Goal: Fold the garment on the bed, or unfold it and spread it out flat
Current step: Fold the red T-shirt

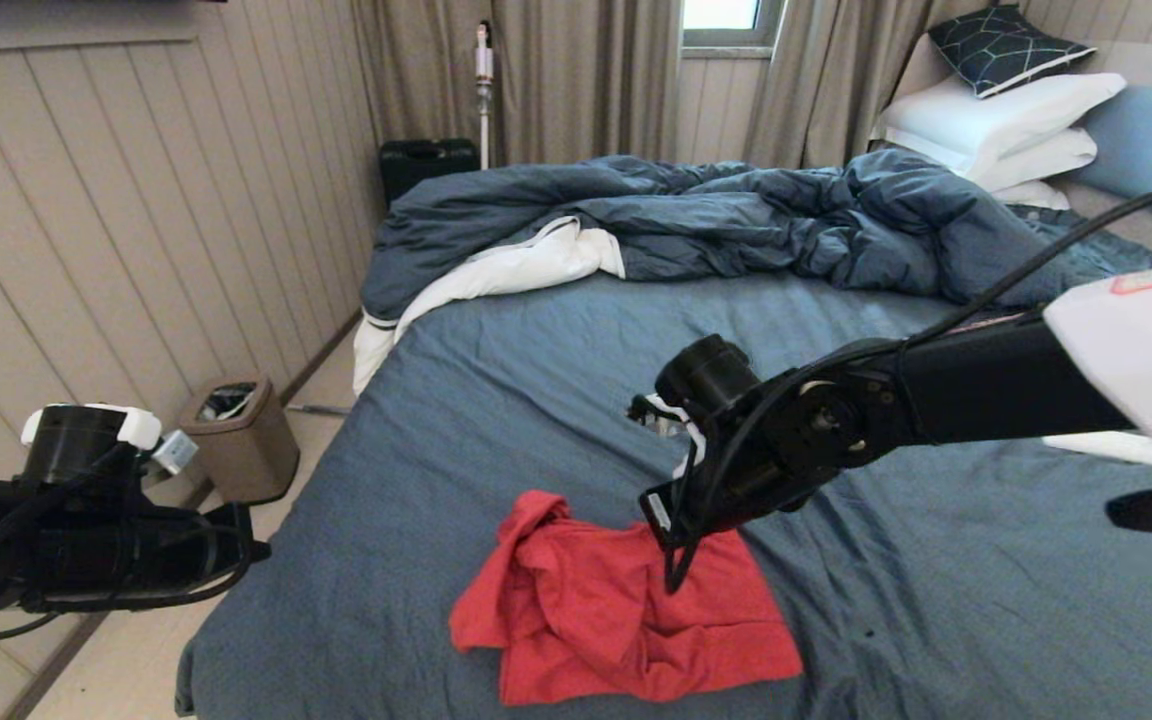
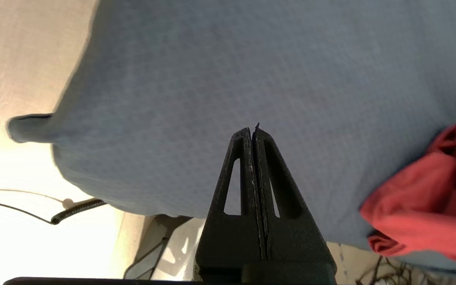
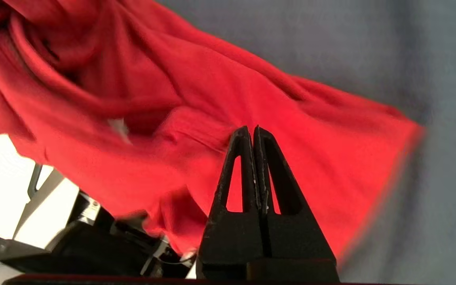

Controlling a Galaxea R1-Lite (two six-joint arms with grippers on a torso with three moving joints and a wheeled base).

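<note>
Crumpled red T-shirt [image 1: 626, 615] near the foot of the bed [image 1: 496, 400], right gripper [image 1: 678, 575] over it with jaws pressed together, whether on cloth or not cannot be told, left gripper [image 2: 253, 132] closed too, parked beside the bed.

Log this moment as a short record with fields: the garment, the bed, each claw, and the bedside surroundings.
garment: red T-shirt, crumpled in a heap near the foot end of the bed, print not visible
bed: slate-blue sheet; rumpled dark blue duvet pushed toward the white pillows
right claw: over the shirt's upper right part, fingers shut; whether cloth is pinched cannot be told
left claw: shut, holding nothing, parked off the bed's left side
floor: small brown waste bin beside the bed
</note>
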